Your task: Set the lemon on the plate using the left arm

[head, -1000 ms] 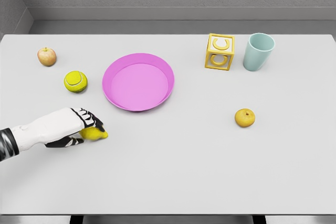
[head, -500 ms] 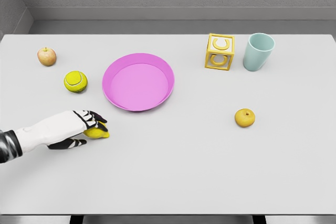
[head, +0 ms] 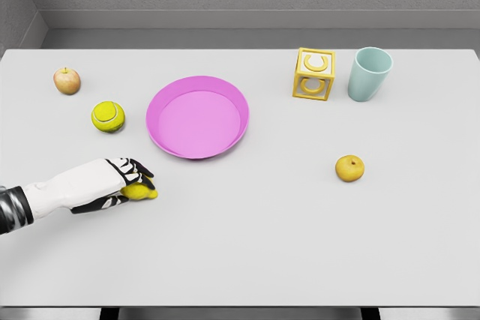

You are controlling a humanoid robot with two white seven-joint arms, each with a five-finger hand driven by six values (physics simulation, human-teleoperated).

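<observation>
A small yellow lemon lies near the table's front left, half covered by my left hand, whose fingers are curled over and around it. The pink plate stands up and to the right of the hand, a short gap away, with nothing on it. My left forearm comes in from the lower left edge. The right arm does not show.
A tennis ball and a small apple sit left of the plate. A yellow letter block and a pale green cup stand at the back right. A yellow round fruit lies at mid right.
My left hand has closed tighter over the lemon and shifted slightly right; the lemon has barely moved on the table.
</observation>
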